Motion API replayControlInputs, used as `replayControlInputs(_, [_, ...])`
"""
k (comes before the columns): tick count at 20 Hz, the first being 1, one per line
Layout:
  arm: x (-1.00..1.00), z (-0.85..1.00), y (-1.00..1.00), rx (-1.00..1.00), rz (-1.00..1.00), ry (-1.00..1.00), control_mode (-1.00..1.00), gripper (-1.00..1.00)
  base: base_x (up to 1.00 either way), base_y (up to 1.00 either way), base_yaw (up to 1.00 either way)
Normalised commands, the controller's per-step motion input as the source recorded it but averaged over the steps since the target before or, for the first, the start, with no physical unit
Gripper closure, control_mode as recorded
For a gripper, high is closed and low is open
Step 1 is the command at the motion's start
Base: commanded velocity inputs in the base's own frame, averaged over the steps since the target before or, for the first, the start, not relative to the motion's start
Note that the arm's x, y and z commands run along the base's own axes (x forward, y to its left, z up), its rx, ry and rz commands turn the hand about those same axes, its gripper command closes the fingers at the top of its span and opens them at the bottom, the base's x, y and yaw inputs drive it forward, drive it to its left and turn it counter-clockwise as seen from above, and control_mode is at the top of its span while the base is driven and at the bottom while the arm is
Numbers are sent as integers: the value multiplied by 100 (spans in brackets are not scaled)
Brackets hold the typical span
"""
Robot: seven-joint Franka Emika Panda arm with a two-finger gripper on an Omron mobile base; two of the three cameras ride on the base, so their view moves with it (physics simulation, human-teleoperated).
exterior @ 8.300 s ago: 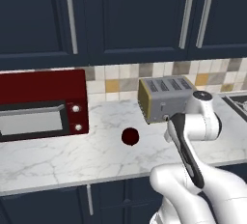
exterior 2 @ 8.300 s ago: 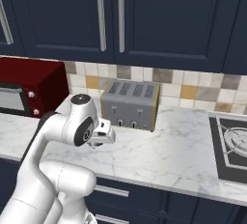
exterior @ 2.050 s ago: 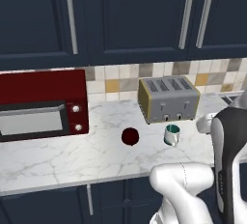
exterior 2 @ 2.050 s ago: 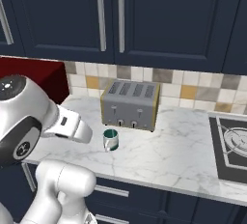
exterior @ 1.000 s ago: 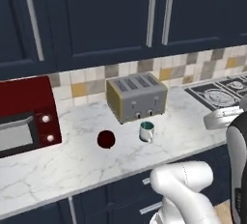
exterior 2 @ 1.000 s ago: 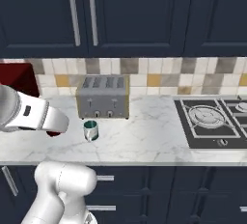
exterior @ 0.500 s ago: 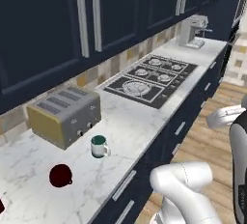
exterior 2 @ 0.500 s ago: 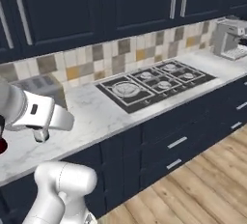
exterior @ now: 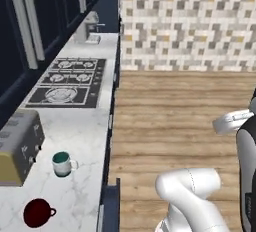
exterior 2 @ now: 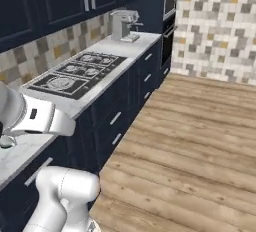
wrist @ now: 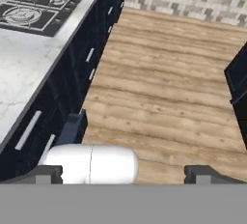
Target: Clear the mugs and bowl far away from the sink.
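The two mugs stand on the white marble counter (exterior: 80, 141) at the lower left of the left base view. The silvery mug (exterior: 62, 164) with its teal inside sits just right of the toaster. The dark maroon mug (exterior: 37, 212) is nearer the bottom edge. My gripper (wrist: 123, 175) is open, its two dark fingertips (wrist: 46, 174) far apart with nothing between them. It hangs over the wooden floor, off the counter and away from both mugs. The bowl and the sink are out of view.
A toaster (exterior: 17, 146) stands by the mugs. Further along the counter are a black gas hob (exterior: 65, 81) and a coffee machine (exterior: 90, 26). Dark drawer fronts (exterior 2: 120, 111) line the counter's edge. Wooden floor (exterior: 180, 111) stretches to a tiled wall (exterior: 190, 21).
The whole picture has swung round as the base turned, so the counter now runs along the left and the floor has come into view. The mugs keep their places by the toaster. The gripper stays open.
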Motion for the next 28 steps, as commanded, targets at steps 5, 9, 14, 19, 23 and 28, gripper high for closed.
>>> replayControlInputs(5, [0,0,0,0,0,0,100,-100,0,0,-97])
replayControlInputs(9, [0,0,0,0,0,0,100,-100,0,0,-98])
replayControlInputs(14, [0,0,0,0,0,0,100,-100,0,0,-95])
replayControlInputs(19, [0,0,0,0,0,0,100,-100,64,0,-64])
replayControlInputs(23, [0,0,0,0,0,0,100,-100,100,20,-34])
replayControlInputs(28, [0,0,0,0,0,0,100,-100,100,66,-31])
